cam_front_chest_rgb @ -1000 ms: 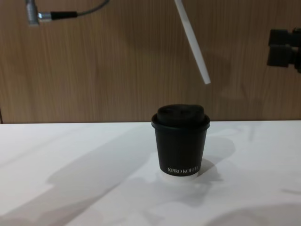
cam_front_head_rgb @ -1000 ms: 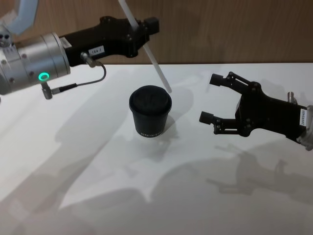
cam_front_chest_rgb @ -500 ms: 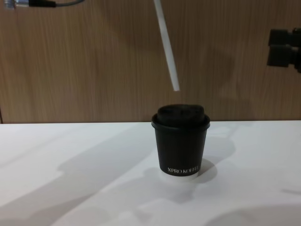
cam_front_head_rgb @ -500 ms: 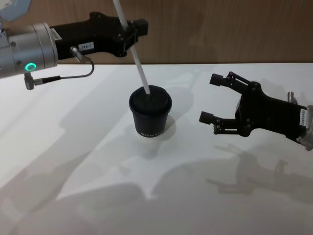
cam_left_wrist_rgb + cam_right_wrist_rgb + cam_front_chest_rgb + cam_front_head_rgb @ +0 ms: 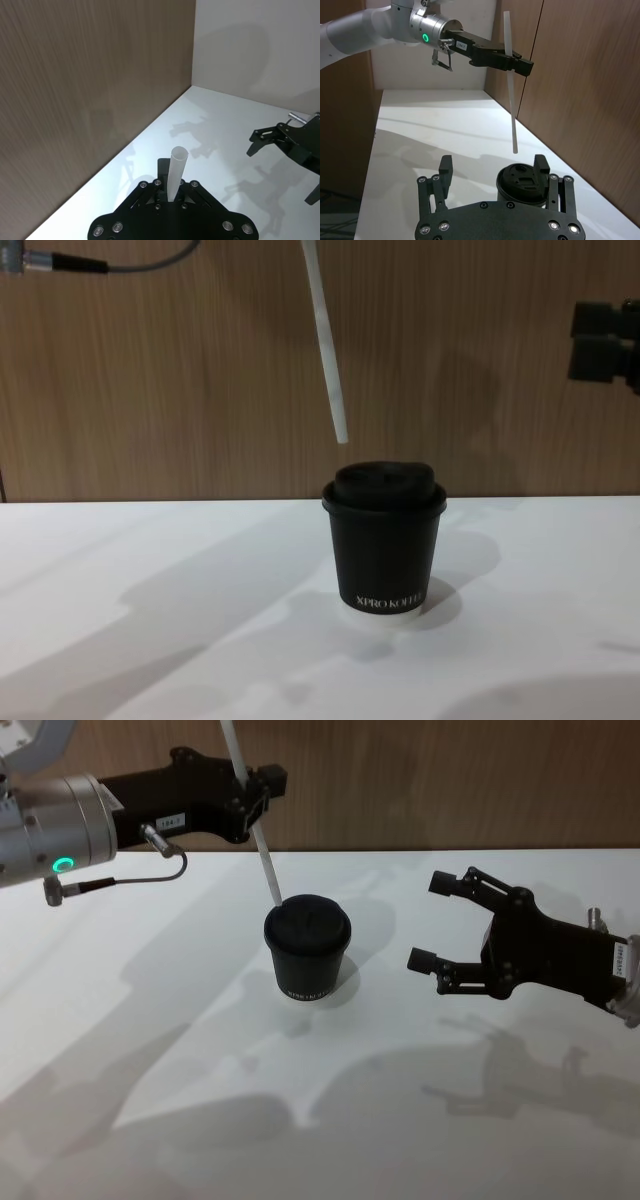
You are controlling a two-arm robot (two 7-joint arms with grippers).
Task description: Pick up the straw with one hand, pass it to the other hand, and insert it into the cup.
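White straw (image 5: 265, 870) in left tool (image 5: 258, 792) above black cup (image 5: 307, 955), wood wall (image 5: 450, 780) behind

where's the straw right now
In the head view the straw hangs tilted in the left gripper, its lower tip above the left edge of the cup, not inserted.

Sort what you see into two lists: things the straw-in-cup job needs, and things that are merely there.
Job:
- straw, gripped by the left gripper, tip above the lid, not in
- cup, upright
- right gripper, jaws open, to the cup's right

Merely there:
- table
- wall
- cable at the left wrist
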